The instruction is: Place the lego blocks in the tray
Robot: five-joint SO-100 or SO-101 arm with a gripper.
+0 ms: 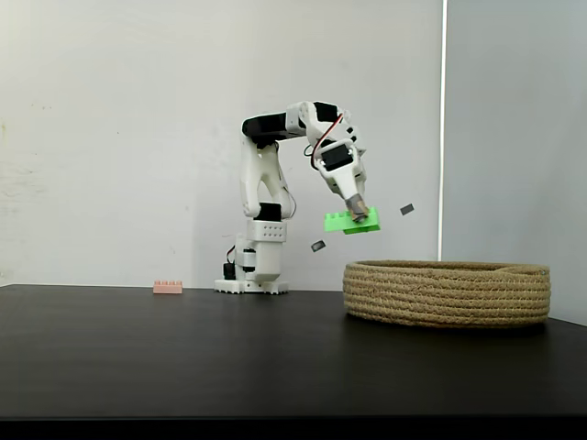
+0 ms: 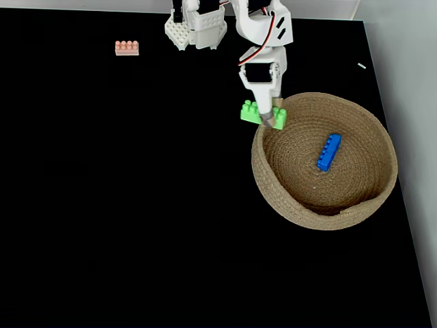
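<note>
Green brick (image 1: pixel 350 221) is clamped in the hand (image 1: pixel 359 212), above the tray's (image 2: pixel 273 188) left rim. Blue brick (image 2: pixel 328 151) lies inside; pink brick (image 2: pixel 127 47) sits far left on the worktop (image 2: pixel 123 205).

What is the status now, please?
Gripper shut on green brick, above basket rim. Blue brick in basket. Pink brick on table, far side. Nothing in the way.

The white arm (image 1: pixel 275 174) rises from its base near the table's far edge, elbow folded, gripper (image 1: pixel 359 213) angled downward and clamped on the green brick (image 1: pixel 348 221).
</note>
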